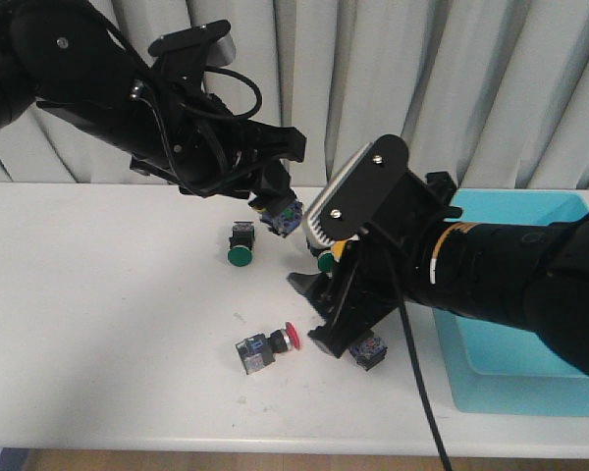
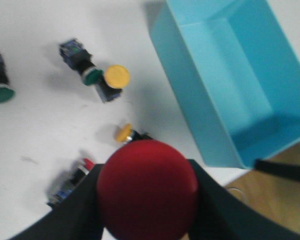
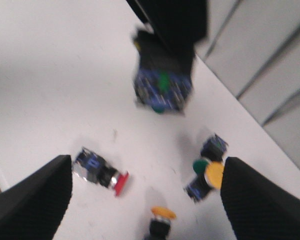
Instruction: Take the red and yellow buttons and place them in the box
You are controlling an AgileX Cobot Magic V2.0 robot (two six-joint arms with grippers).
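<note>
The right arm covers much of the table's middle in the front view, so only a green edge and a sliver of yellow show behind it, and the black body [image 1: 371,350] of one button peeks out beneath it. The right wrist view is blurred, yet it shows that gripper [image 3: 145,200] spread wide and holding nothing, hanging above a yellow button [image 3: 162,215] cut off at the frame edge.

The left gripper [image 1: 275,201] is lifted off the white table [image 1: 98,294] near its far edge, pinching a red button [image 2: 147,187] whose cap fills the left wrist view; only the blue-and-black underside [image 1: 285,216] shows from the front.

A second red button [image 1: 270,345] lies on its side toward the table's front edge. A green button [image 1: 240,245] lies apart from it, farther back. A second green button [image 2: 85,67] and a yellow one [image 2: 112,80] lie touching.

The turquoise box [image 1: 560,383] sits at the right end of the table, partly hidden by the right arm; the visible part of it holds nothing.
</note>
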